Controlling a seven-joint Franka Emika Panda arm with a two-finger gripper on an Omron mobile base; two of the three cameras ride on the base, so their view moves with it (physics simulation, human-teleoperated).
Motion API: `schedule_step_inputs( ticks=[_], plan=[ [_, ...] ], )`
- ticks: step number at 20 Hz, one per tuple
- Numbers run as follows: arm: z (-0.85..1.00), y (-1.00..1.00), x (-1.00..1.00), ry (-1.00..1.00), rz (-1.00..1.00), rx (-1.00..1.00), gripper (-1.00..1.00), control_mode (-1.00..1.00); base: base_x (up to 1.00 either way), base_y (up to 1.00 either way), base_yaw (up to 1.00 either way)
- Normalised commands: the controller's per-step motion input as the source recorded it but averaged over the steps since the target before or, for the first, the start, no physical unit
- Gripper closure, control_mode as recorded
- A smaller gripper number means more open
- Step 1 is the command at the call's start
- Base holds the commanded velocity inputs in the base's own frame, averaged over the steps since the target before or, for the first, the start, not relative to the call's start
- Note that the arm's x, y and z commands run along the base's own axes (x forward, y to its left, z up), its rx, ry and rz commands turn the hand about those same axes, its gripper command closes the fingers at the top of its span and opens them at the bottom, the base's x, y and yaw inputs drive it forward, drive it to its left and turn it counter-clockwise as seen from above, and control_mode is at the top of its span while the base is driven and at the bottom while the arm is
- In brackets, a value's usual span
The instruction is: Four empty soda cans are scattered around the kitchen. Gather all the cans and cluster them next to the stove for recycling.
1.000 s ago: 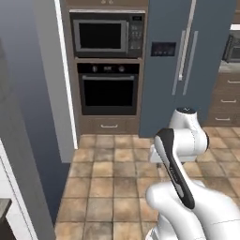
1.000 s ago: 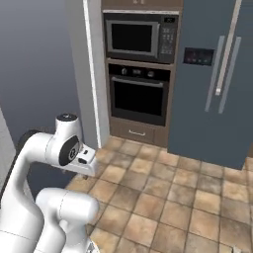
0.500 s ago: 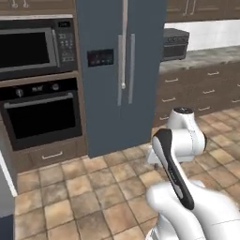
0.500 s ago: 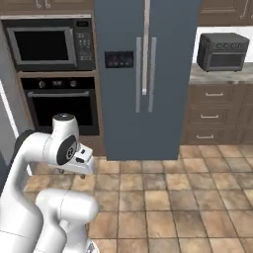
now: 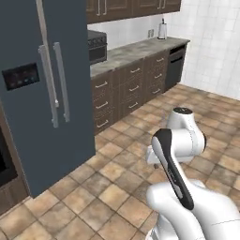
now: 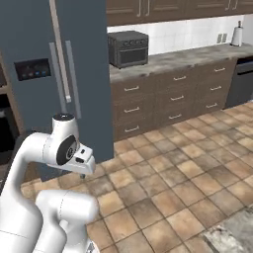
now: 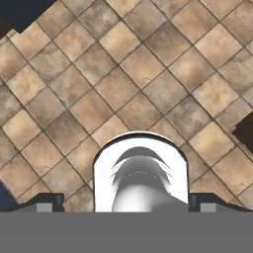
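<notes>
4 soda cans are wanted beside the stove, and from these pictures we cannot tell where any of them is. We also cannot say whether 1 stands upright or lies on its side, nor which way its long axis runs. We judge the step in hand to be the search, with 0 cans gathered as far as we can see. The gripper (image 7: 126,203) hangs over the tiled floor (image 7: 123,74) looking straight down, its 2 fingertips (image 7: 49,201) spread wide apart with nothing between them. The arm is folded close above the base. Around it we see the dark blue fridge (image 6: 54,74) close by and a run of brown drawers (image 6: 173,96) under a grey stone counter (image 6: 188,57). A boxy toaster oven (image 6: 128,48) sits on that counter, just beside the fridge. The next move, we think, calls for bringing the base round until a can or the stove is in sight. Then we would drive close enough for the arm to reach and keep the fingers spread until they straddle a can.
</notes>
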Motion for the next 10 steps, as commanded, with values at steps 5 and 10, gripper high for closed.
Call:
schedule_step_inputs(
  ticks=[5, 10],
  plan=[
    [0.00, 0.00, 0.00, 0.00, 0.00, 0.00, -1.00, 1.00, 0.95, 0.62, -0.63],
    [0.00, 0.00, 0.00, 0.00, 0.00, 0.00, -1.00, 1.00, 1.00, 0.72, -0.58]
  ],
)
